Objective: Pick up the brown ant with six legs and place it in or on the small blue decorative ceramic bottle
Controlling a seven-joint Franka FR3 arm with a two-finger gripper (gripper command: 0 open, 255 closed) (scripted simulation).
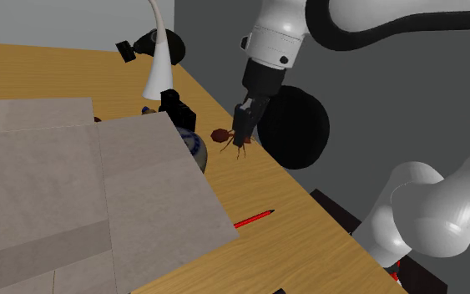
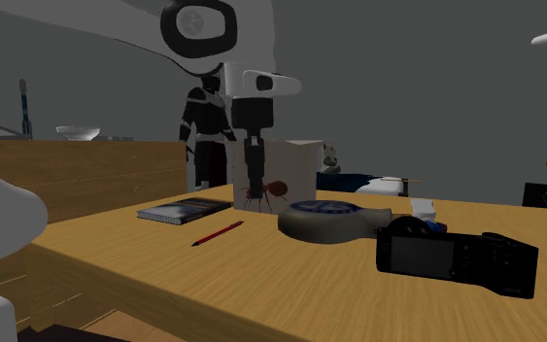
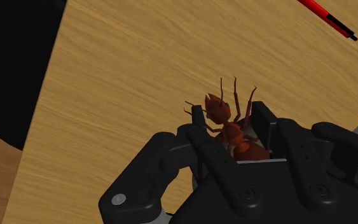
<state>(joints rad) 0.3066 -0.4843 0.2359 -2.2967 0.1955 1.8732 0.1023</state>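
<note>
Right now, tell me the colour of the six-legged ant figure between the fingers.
Reddish-brown all over; the six-legged ant figure shows best in the wrist view.

The ant (image 1: 223, 136) hangs clasped in the gripper (image 1: 242, 135) over the table (image 1: 308, 250), just beside the bottle (image 1: 194, 144), on its right in the shoulder view. 1 pen (image 1: 254, 219) lies nearer the stand. A camera (image 1: 174, 104) sits behind the bottle, with a lamp (image 1: 159, 58) beyond it.
</note>
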